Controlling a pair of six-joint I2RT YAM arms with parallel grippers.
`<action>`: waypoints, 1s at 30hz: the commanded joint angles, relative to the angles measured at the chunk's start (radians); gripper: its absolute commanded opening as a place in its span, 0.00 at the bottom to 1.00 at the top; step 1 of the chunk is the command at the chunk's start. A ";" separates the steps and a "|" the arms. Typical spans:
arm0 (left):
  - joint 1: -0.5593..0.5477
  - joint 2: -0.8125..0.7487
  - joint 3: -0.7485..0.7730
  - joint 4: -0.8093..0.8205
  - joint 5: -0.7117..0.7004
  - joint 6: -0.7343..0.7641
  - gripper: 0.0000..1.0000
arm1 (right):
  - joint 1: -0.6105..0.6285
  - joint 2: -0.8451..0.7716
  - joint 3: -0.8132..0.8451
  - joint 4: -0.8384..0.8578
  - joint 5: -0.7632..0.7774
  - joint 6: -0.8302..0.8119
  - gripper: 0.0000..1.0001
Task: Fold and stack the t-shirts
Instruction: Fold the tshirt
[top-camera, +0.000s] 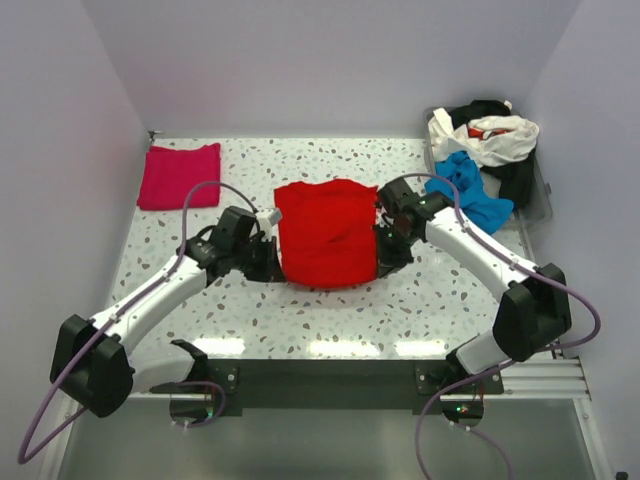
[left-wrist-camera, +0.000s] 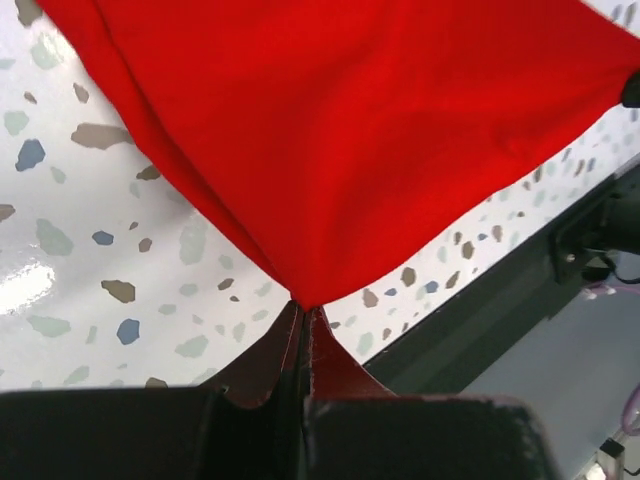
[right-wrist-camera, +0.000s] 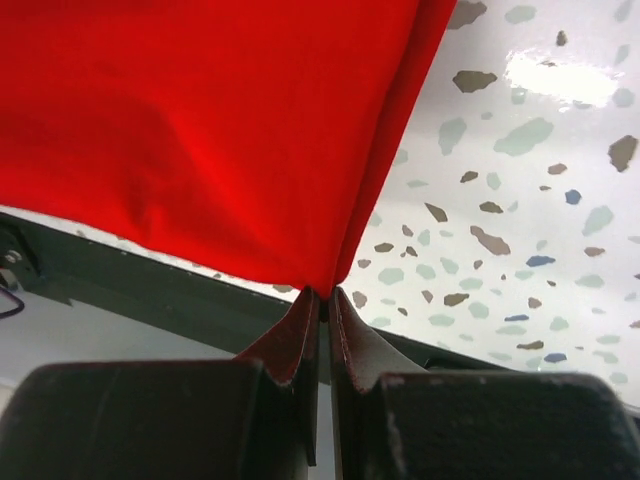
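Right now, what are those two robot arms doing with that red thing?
They are folding a red t-shirt on the table. The left fingers and the right fingers are each shut on the cloth, one at each side. A pink t-shirt lies folded at the back left. A blue one, a white one and a black one wait in a heap at the back right.

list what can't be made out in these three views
- Left wrist view: the red t-shirt runs off the frame edges; the left pincer, shut on a corner, hides how many layers it pinches.
- Right wrist view: the same at the right pincer.
- Top view: the arms' wrists cover both grip points.
- Top view: the heap of shirts in the bin is tangled, so its count is unclear.
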 joint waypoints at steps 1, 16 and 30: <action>-0.002 -0.048 0.109 -0.050 0.024 -0.064 0.00 | -0.002 -0.045 0.157 -0.128 0.036 0.020 0.00; 0.027 0.185 0.285 0.086 -0.147 -0.098 0.00 | -0.084 0.244 0.525 -0.041 0.139 -0.026 0.00; 0.142 0.327 0.432 0.146 -0.083 -0.056 0.00 | -0.157 0.449 0.803 -0.004 0.139 -0.075 0.00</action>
